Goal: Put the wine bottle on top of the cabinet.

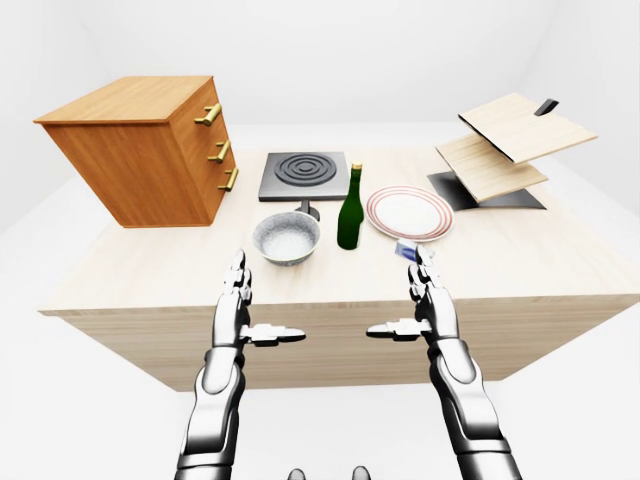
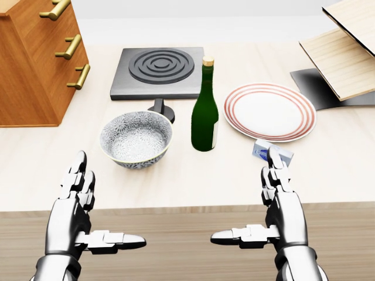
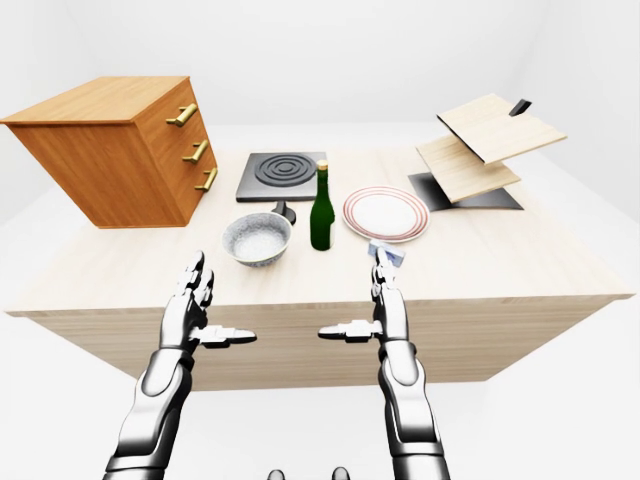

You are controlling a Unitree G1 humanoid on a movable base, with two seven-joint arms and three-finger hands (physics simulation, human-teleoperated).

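Counting in the left-eye view, you have one wine bottle (image 1: 350,208), one cabinet (image 1: 145,148) with three brass handles, one patterned bowl (image 1: 286,238), one striped plate (image 1: 409,213), one hotplate (image 1: 304,175) and two wooden boards (image 1: 510,145) stacked on a dark stand. The bottle stands upright on the table (image 1: 150,270), between bowl and plate, well apart from the cabinet at the view's left.

Head view, your closest look: the bottle is dark green glass with a slim neck and a pale cork-coloured top, a strip of light label on its right side. A black knob (image 2: 162,109) sits between the bowl and the hotplate, and one small blue-and-white carton (image 2: 273,153) lies just below the plate. Your left hand (image 2: 76,216) and right hand (image 2: 281,211) hover over the table's near edge, fingers held close together, thumbs pointing inward, holding nothing.

Right-eye view: same count, two hands, both clear of the bottle.
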